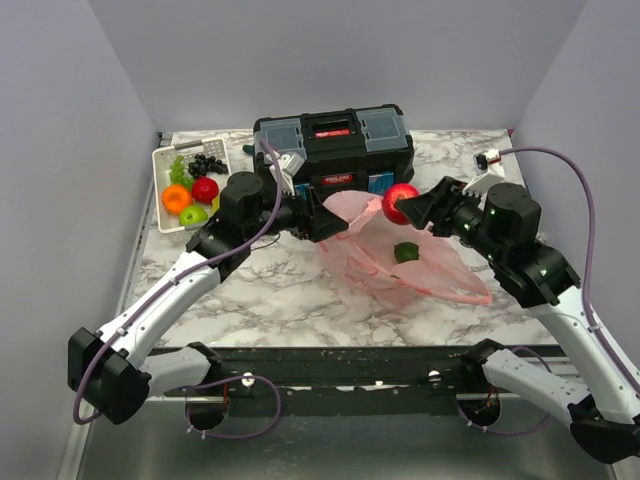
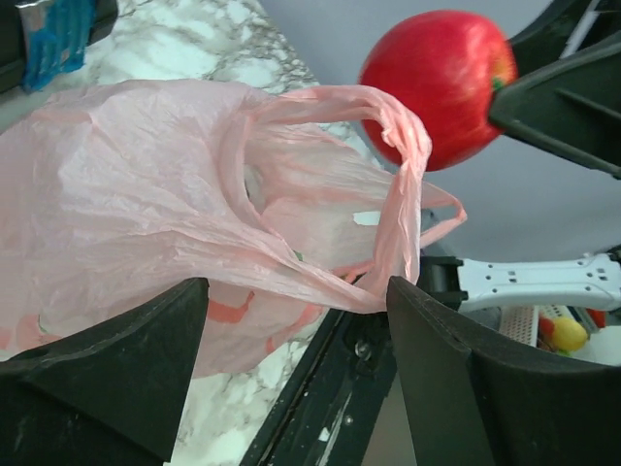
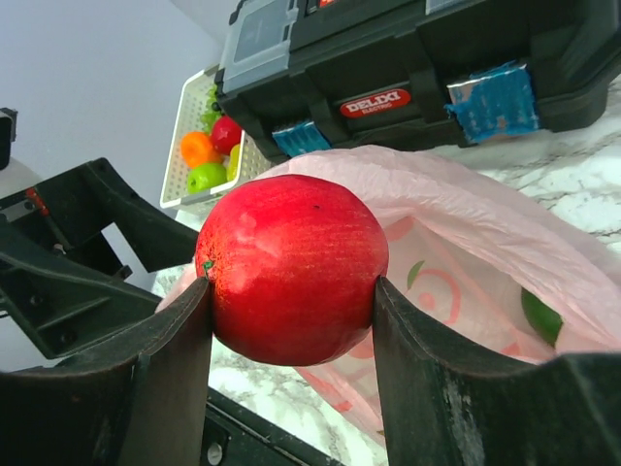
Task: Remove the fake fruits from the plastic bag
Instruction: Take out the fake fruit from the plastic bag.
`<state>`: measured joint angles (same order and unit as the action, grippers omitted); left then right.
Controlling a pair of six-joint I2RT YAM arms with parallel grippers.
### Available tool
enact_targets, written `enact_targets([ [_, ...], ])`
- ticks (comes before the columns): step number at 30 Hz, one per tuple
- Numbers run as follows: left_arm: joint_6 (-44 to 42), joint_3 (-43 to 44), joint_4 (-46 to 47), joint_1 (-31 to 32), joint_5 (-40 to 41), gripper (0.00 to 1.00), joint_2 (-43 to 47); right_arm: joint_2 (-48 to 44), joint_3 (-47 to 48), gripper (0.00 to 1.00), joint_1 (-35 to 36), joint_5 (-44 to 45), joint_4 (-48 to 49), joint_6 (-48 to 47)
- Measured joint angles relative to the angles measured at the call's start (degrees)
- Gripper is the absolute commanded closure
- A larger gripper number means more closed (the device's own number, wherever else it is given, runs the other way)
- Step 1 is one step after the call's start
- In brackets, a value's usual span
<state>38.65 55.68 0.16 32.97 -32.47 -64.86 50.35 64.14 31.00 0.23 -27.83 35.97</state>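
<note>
Right wrist view: my right pincer is clamped on the red apple, just above the plastic bag. Left pincer stands apart astride a bag handle. I'd carry the apple clear toward the white basket; a green fruit lies inside the bag.

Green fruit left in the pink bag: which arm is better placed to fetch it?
Left, probably: the left pincer is open and empty at the handles of the bag. The right pincer, nearer the green fruit, is shut on the red apple, so it must unload first.
</note>
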Motion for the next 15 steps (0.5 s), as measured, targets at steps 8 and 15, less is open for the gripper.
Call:
enact_targets([
  [8,-5.22,-0.31,-9.49,-0.31,4.66,0.24,2.58,1.88,6.62,0.8,0.0,4.66,-6.14,-4.26],
  [15,-12.81,3.28,-11.82,-0.37,5.49,0.02,8.24,3.52,9.79,0.8,-0.09,2.73,-7.32,-5.46],
])
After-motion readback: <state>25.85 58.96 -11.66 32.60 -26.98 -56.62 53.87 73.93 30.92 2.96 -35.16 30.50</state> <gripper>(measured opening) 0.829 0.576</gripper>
